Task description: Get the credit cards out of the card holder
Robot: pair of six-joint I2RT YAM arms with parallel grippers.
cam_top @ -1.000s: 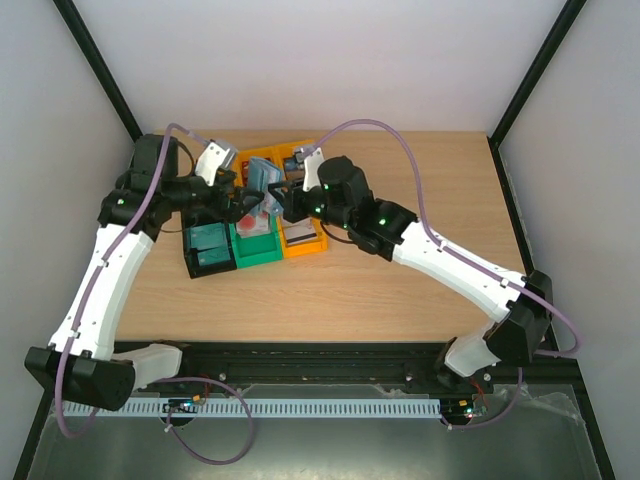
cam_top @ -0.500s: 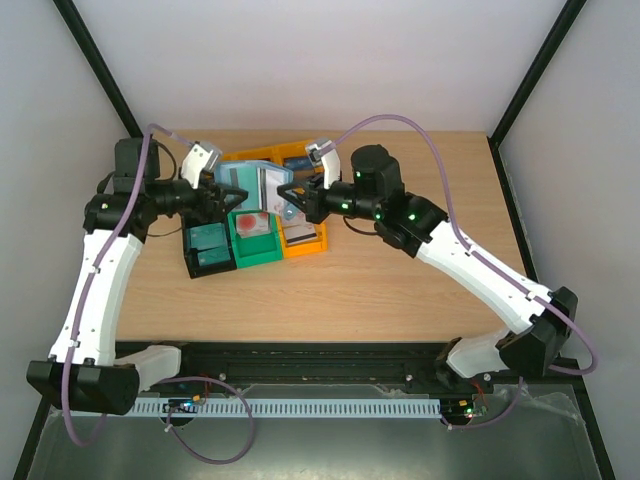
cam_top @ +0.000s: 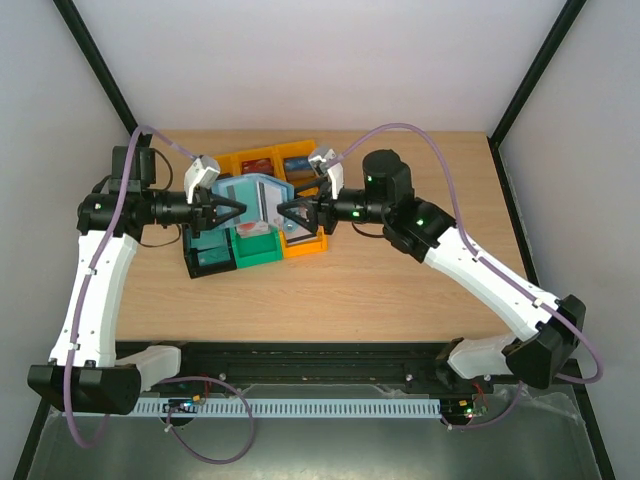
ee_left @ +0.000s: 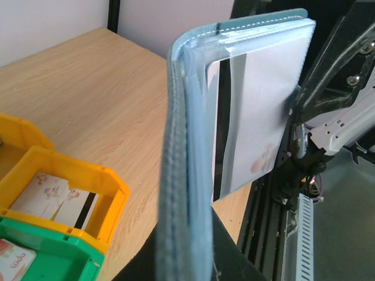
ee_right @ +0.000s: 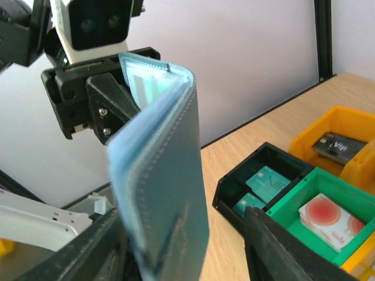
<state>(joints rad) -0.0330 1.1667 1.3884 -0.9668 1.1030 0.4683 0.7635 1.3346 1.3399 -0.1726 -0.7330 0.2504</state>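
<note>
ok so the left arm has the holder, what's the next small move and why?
Probably finish opening the right gripper and re-pinch the pale card showing inside the card holder. It is opening while the left gripper clamps the holder, spread above the bins; no card is drawn yet.

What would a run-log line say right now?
card holder: spread open, aloft over bins | left gripper: shut on it | right gripper: opening

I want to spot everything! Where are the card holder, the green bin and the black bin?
card holder (ee_right: 176,187), right wrist view, on its dark outer cover.
green bin (cam_top: 258,254), top external view, on its near wall.
black bin (ee_right: 225,196), right wrist view, on its outer side wall.
</note>
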